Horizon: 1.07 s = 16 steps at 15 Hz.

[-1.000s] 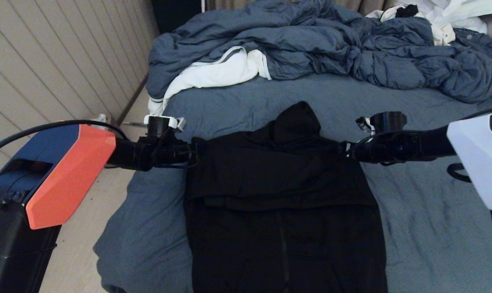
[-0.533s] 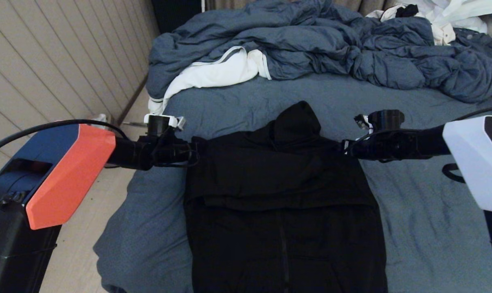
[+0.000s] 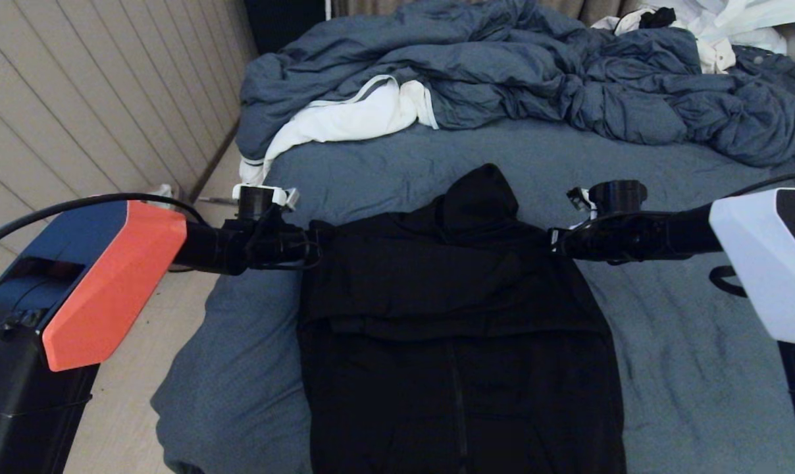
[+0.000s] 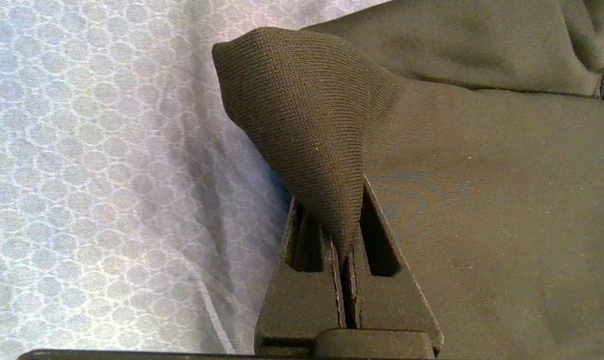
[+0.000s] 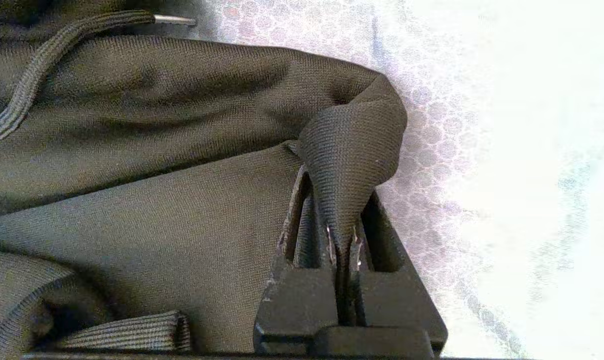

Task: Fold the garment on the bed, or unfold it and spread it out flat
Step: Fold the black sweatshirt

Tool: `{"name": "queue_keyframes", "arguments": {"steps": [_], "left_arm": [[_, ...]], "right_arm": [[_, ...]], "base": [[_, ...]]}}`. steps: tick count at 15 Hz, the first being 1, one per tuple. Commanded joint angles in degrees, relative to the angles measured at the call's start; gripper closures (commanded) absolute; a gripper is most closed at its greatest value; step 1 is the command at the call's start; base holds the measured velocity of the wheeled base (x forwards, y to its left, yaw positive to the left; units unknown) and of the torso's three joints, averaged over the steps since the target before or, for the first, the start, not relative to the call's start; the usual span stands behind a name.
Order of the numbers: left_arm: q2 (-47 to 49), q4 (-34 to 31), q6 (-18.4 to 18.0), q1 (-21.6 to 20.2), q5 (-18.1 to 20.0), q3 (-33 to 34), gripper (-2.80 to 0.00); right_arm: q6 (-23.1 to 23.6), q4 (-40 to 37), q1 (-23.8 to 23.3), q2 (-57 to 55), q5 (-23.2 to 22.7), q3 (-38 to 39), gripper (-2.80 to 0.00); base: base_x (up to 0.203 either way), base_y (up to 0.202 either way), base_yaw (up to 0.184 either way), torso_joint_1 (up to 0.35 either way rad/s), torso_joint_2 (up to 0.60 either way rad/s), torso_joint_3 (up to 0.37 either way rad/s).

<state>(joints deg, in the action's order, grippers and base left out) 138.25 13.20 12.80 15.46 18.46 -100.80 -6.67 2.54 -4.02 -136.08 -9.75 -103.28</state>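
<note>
black zip hoodie (image 3: 460, 329) lies front-up along the middle of the bed (image 3: 687, 355), hem toward the near edge, hood toward the heaped blue-grey duvet (image 3: 536, 79) at the far end. sleeves appear already folded in across the chest, so the body reads as a neat rectangle.

left gripper (image 4: 349, 240) is clenched on a pinch of the knit at the hoodie's left shoulder corner; the cloth tents up out of the jaws. right gripper (image 5: 343, 235) is clenched likewise on the right shoulder corner, with a drawstring (image 5: 27, 95) lying nearby on the chest.

judgement: matching grips at both top corners look like the set-up for a lengthwise fold, carrying the shoulders toward the hem. holding the corners evenly should keep the edge straight. risk: only a thin layer may be pinched, so the folded sleeves could slide out when lifted.

white garment (image 3: 345, 122) near the duvet, well apart.
</note>
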Motion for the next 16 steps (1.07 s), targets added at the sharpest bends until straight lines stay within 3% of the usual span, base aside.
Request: {"name": "queue_keyframes", "arguments": {"steps": [1,6,10,16], "left_arm": [[-0.2,0.2,0.1,0.0,0.1,-0.2,0.0],[-0.1,-0.4,4.6,-0.5,-0.6,-5.5,0.0],[-0.1,-0.5,4.9,-1.0,-1.0,-8.5,0.0],[-1.5,-0.6,4.8,-2.6,-1.1,-10.2,0.0]], "right_arm": [[-0.4,0.1,0.0,-0.1,0.2,-0.8,0.0],[-1.0,0.0,0.8,0.2,4.9,-4.7,0.0],[-1.3,0.2,1.6,0.0,8.1,-8.4,0.0],[-0.8,8.2,3.3,-0.2,13.9,-8.5,0.0]], "base": [[0.0,0.0,0.0,0.0,0.0,0.0],[0.0,0.0,0.0,0.0,0.0,0.0],[0.0,0.0,0.0,0.0,0.0,0.0],[0.0,0.0,0.0,0.0,0.0,0.0]]}}
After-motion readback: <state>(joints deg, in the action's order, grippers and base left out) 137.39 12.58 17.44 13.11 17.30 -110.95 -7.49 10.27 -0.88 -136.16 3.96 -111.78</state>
